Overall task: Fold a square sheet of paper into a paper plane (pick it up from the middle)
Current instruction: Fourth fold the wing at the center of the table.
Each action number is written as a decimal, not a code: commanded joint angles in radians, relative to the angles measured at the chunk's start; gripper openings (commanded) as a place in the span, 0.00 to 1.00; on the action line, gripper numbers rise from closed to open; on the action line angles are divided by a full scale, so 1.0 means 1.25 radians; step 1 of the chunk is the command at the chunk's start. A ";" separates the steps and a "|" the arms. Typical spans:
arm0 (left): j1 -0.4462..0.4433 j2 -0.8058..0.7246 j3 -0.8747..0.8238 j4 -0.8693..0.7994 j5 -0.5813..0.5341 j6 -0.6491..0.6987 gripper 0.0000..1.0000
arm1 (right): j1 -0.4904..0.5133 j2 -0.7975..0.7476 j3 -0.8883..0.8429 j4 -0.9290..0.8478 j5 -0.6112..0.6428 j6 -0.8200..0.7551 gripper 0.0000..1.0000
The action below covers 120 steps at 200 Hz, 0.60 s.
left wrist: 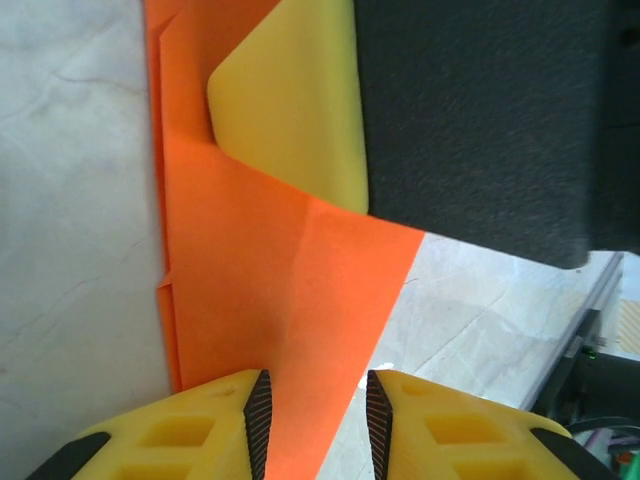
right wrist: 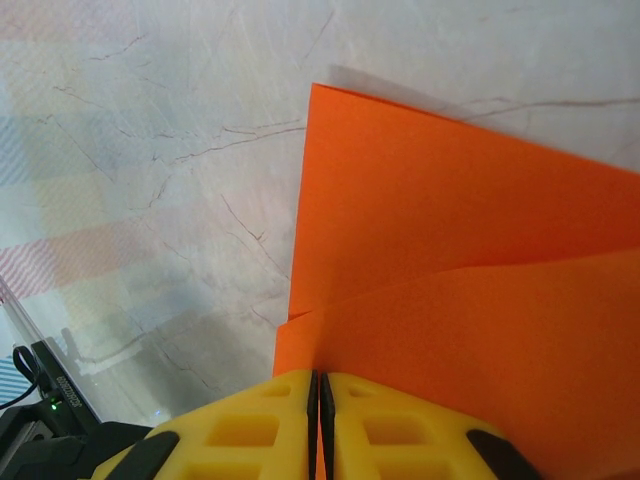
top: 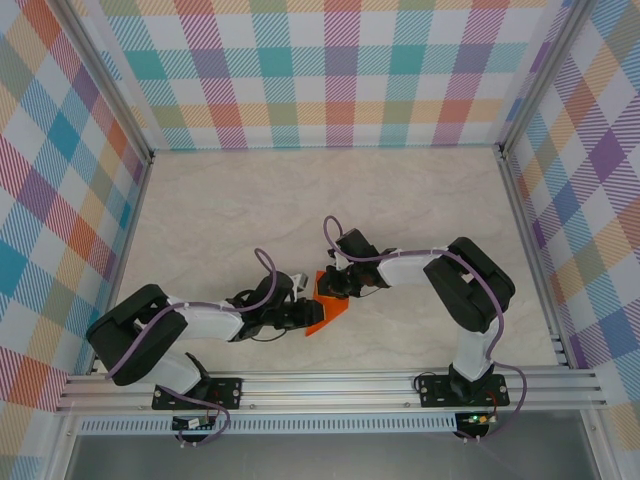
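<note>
Fingers of your right gripper (right wrist: 318, 385) are pinched tight on the edge of the folded orange sheet (right wrist: 450, 200). Your left gripper (left wrist: 318, 400) stands slightly parted, with the sheet's narrow end running between its pads. The sheet sits between both grippers, near the counter's (top: 250, 200) front edge.

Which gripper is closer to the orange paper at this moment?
Right. The right gripper is shut on an edge of the orange paper, touching it. The left gripper is at the other side, jaws apart, paper seen between them; contact is unclear.
</note>
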 commanded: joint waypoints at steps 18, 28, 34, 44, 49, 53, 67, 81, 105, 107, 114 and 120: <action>0.005 0.050 -0.052 0.071 0.075 -0.036 0.33 | 0.007 0.068 -0.023 -0.042 0.059 -0.014 0.13; 0.004 0.048 -0.062 0.079 0.079 -0.041 0.33 | 0.007 0.068 -0.024 -0.043 0.059 -0.014 0.13; 0.004 0.045 -0.066 0.079 0.082 -0.043 0.33 | 0.007 0.067 -0.023 -0.043 0.061 -0.014 0.13; 0.004 0.034 -0.069 0.074 0.090 -0.043 0.33 | 0.007 0.068 -0.023 -0.044 0.061 -0.014 0.13; 0.003 0.025 -0.072 0.071 0.095 -0.044 0.33 | 0.007 0.069 -0.023 -0.045 0.061 -0.014 0.13; 0.003 0.017 -0.075 0.070 0.096 -0.043 0.34 | 0.007 0.070 -0.022 -0.044 0.061 -0.014 0.13; 0.001 -0.022 -0.079 0.042 0.094 -0.036 0.34 | 0.007 0.071 -0.020 -0.046 0.062 -0.014 0.13; 0.000 -0.064 -0.079 0.000 0.088 -0.026 0.34 | 0.007 0.071 -0.021 -0.048 0.062 -0.015 0.13; -0.003 -0.125 -0.074 -0.058 0.085 -0.009 0.35 | 0.007 0.070 -0.022 -0.048 0.063 -0.015 0.13; -0.003 -0.129 -0.073 -0.063 0.084 -0.007 0.35 | 0.007 0.070 -0.023 -0.048 0.063 -0.015 0.13; -0.004 -0.138 -0.072 -0.080 0.081 -0.004 0.35 | 0.007 0.070 -0.023 -0.048 0.063 -0.015 0.13; -0.003 -0.141 -0.073 -0.088 0.079 -0.003 0.35 | 0.007 0.070 -0.023 -0.048 0.063 -0.015 0.13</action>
